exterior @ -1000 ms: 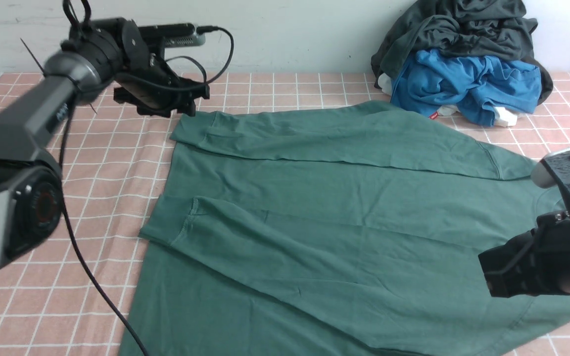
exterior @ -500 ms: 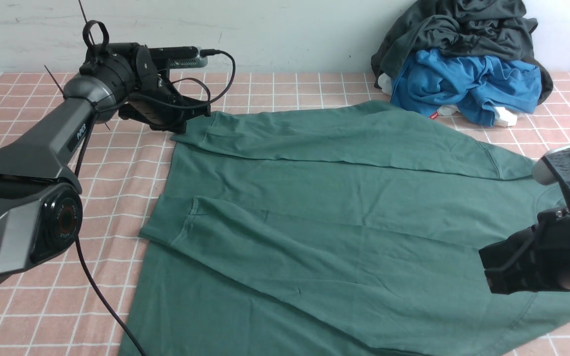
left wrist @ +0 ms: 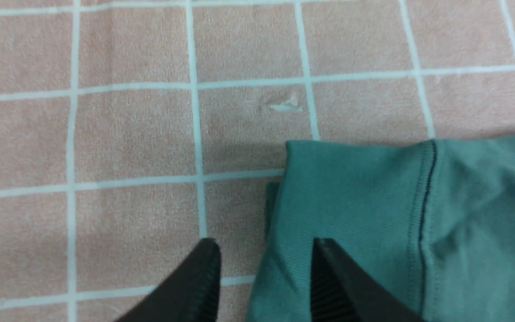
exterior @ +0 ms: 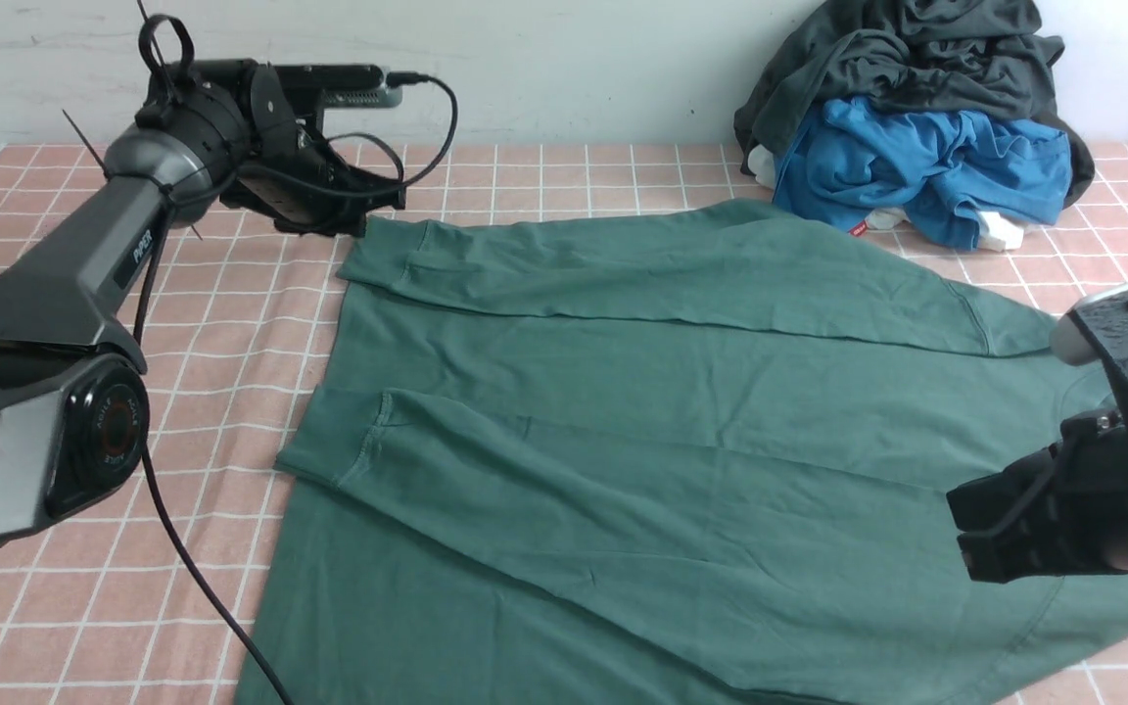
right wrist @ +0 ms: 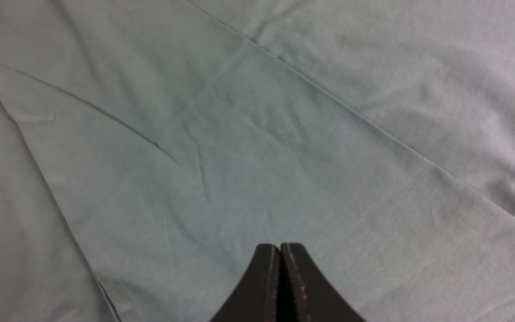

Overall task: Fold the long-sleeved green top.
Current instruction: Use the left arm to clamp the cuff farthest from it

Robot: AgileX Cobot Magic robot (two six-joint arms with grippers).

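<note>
1. Right now the green long-sleeved top [exterior: 623, 411] lies spread flat across the middle of the checked table [exterior: 231, 294], both sleeves laid over its body. The far sleeve [exterior: 681, 264] runs lengthwise along the table's far edge, and its cuff [left wrist: 351, 192] ends toward the far left corner
2. At that cuff sits the left gripper [left wrist: 264, 243], jaws parted and holding nothing. One finger is over the ribbed cuff and the other over bare table, with the cuff's end edge between them. From there the sleeve stretches away toward the right edge
3. By far the nearer arm is the left. The right gripper [right wrist: 280, 250] hangs over the body cloth toward the near right corner, well apart from the cuff, jaws pressed together on nothing
4. Against half a second ago, the left gripper has drawn slightly up and back from the cuff. The cuff lies where it lay, unlifted, and the right arm has not shifted
</note>
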